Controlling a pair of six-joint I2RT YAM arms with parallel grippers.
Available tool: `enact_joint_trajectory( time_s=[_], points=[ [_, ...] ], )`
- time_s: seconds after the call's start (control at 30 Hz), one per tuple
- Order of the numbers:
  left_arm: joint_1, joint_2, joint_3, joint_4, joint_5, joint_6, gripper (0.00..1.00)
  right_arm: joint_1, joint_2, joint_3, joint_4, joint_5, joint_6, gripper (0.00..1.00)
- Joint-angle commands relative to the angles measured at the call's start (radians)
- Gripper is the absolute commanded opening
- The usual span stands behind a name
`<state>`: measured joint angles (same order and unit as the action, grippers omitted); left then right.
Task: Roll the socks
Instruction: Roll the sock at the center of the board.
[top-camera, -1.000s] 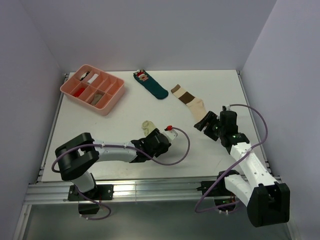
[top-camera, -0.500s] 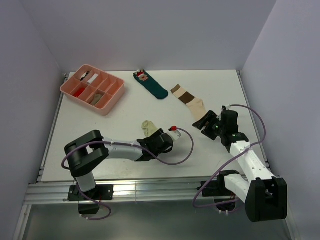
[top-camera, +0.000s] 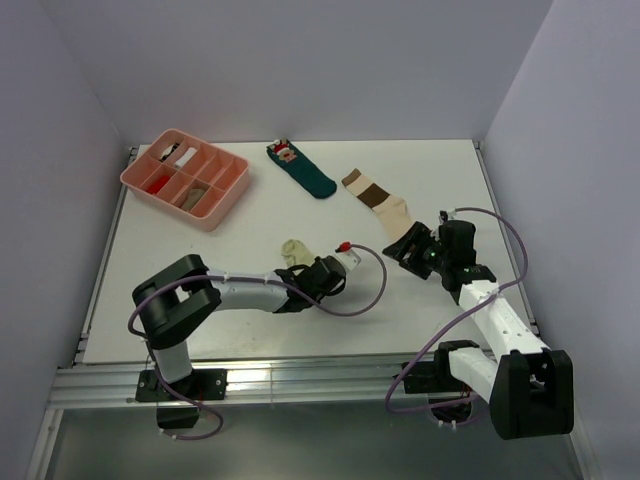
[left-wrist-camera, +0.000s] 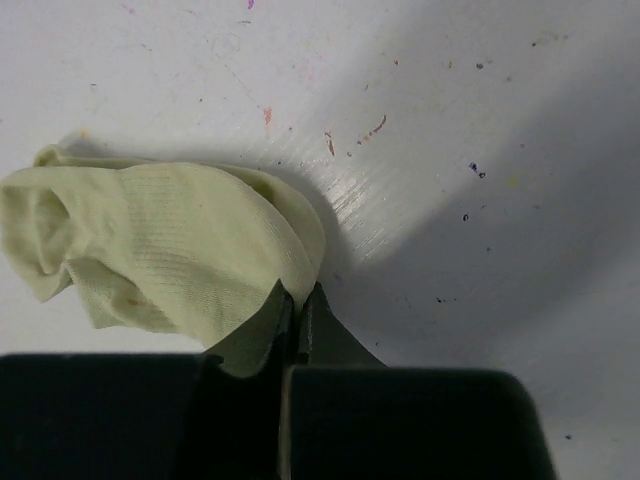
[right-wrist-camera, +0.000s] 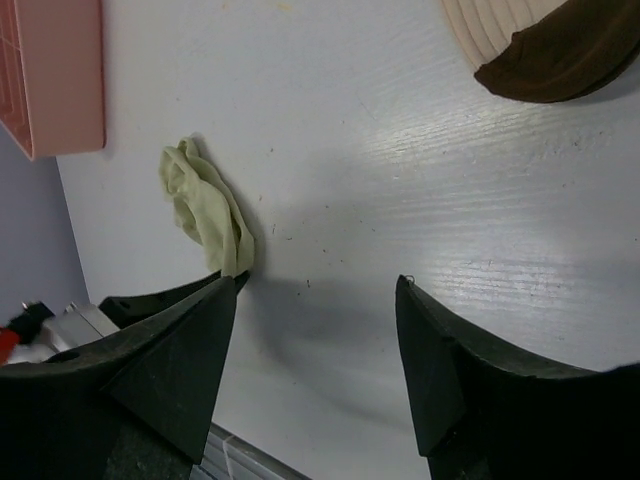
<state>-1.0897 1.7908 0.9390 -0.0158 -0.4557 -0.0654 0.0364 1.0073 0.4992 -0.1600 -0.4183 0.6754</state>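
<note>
Tray (top-camera: 165, 205) left of socks (top-camera: 378, 197); on table (top-camera: 200, 255).

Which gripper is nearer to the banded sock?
Right. The right gripper is open by the banded sock; the left gripper, farther off, is shut on the pale sock.

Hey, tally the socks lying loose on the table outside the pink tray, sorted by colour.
pale yellowish sock: 1
cream sock with brown bands: 1
dark teal sock: 1
Total: 3
</note>
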Motion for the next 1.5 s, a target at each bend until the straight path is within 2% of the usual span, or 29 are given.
enact_joint_trajectory(
  time_s=[0.0,0.07,0.37,0.57,0.73,0.9,1.13,1.23,1.27,1.33,1.37,1.47],
  points=[
    [0.069,-0.068,0.035,-0.03,0.231,-0.106,0.01,-0.006,-0.019,0.024,0.046,-0.045,-0.048,0.72],
    [0.132,-0.077,0.046,-0.041,0.364,-0.157,0.01,-0.003,-0.021,0.024,0.056,-0.053,-0.056,0.71],
    [0.296,-0.064,0.072,-0.038,0.705,-0.304,0.01,0.089,0.02,0.042,0.106,-0.008,-0.033,0.69],
    [0.369,-0.039,0.052,0.034,0.842,-0.422,0.01,0.213,0.099,0.067,0.152,0.084,0.042,0.68],
    [0.433,-0.025,-0.002,0.14,0.954,-0.548,0.01,0.286,0.197,0.088,0.189,0.147,0.173,0.63],
    [0.45,-0.001,-0.019,0.188,0.976,-0.603,0.01,0.384,0.322,0.165,0.139,0.202,0.256,0.62],
    [0.467,0.048,-0.045,0.26,1.006,-0.68,0.01,0.48,0.448,0.216,0.194,0.222,0.3,0.57],
    [0.49,0.059,-0.055,0.275,1.019,-0.708,0.01,0.494,0.491,0.213,0.218,0.225,0.305,0.5],
    [0.494,0.061,-0.057,0.277,1.02,-0.714,0.01,0.496,0.516,0.211,0.224,0.211,0.305,0.45],
    [0.507,0.067,-0.063,0.287,1.025,-0.732,0.01,0.497,0.537,0.205,0.237,0.197,0.314,0.42],
    [0.51,0.068,-0.066,0.292,1.029,-0.737,0.01,0.5,0.55,0.202,0.246,0.19,0.317,0.36],
    [0.522,0.079,-0.068,0.307,1.048,-0.754,0.01,0.507,0.571,0.19,0.27,0.179,0.326,0.31]
  ],
)
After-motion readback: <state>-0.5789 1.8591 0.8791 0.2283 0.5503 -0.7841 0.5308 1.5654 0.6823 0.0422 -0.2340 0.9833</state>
